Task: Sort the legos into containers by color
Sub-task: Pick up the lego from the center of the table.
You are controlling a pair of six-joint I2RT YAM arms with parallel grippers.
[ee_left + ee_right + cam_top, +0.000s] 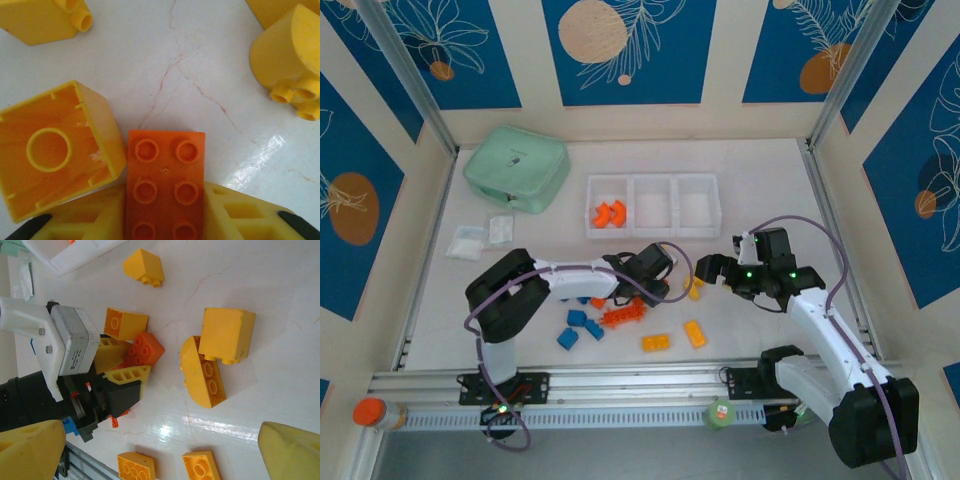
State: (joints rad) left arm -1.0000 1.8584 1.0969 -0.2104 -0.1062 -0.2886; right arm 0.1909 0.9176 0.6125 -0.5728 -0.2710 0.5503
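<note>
Nearest the left wrist lens, the left gripper (165, 212) is clamped on a red-orange brick (165, 170). Its yellow fingers (95, 220) press both long sides, and the brick sits studs-up on the table (200, 60).

Surface: white, glossy, with faint hairline cracks. An aluminium rail (620, 385) runs along the near edge. The surrounding walls are cream with blue leaf-pattern panels (620, 45).

Right gripper (160, 440): released, with its fingers (30, 450) spread wide above the yellow-orange bricks.

Counts:
- Containers (653, 205): three joined bins at the far centre. The left bin holds the red-orange curved pieces (610, 213).
- Yellow-orange bricks, right wrist view: six, one of them a curved piece (202, 372).
- Blue bricks (580, 328), top view: three clear of the left arm.
- Clear bags (480, 238): two, near the mint green case (517, 167) at far left.

Limits of view: the near end of the gripped brick is cut off by the frame edge. Loose red-orange pieces (623, 315) lie partly under the left arm; their number cannot be told.
</note>
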